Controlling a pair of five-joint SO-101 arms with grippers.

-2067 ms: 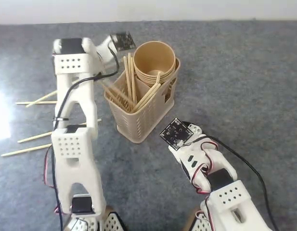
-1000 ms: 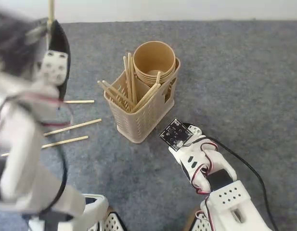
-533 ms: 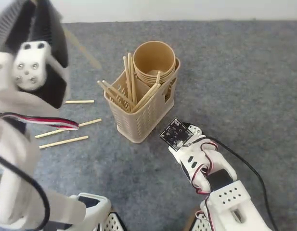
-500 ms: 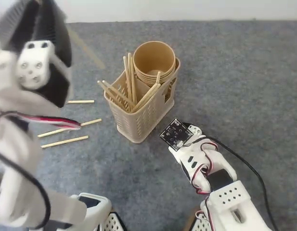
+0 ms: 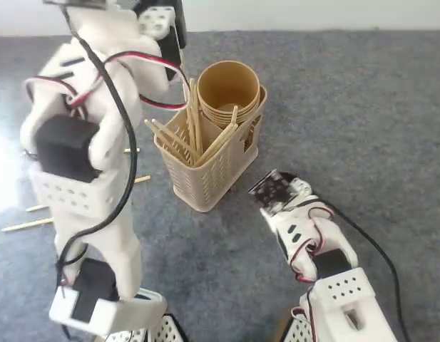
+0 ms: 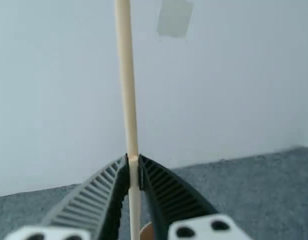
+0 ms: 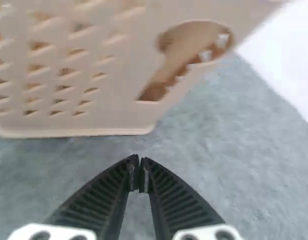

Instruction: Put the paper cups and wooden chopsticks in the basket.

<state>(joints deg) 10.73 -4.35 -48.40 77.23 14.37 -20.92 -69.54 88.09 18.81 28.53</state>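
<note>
A beige slatted basket point(image 5: 209, 167) stands on the grey carpet. Stacked paper cups point(image 5: 229, 85) fill its far compartment and several wooden chopsticks point(image 5: 182, 135) lean in its near one. My left gripper point(image 6: 133, 161) is shut on one chopstick point(image 6: 125, 75), which stands upright between the fingertips in front of a pale wall. In the high view that gripper point(image 5: 173, 35) is raised beside the basket's far left corner. My right gripper point(image 7: 139, 167) is shut with nothing in it, low over the carpet just short of the basket wall point(image 7: 69, 75). A cup point(image 7: 193, 45) shows through the handle hole.
Loose chopsticks point(image 5: 23, 225) lie on the carpet to the left of the basket, partly hidden behind the raised left arm point(image 5: 84, 164). The right arm point(image 5: 305, 235) lies at the basket's near right. Open carpet spreads to the right.
The left arm has swung from high at the left, close to the camera, over to the basket's far left corner. The right arm has shifted slightly to the right.
</note>
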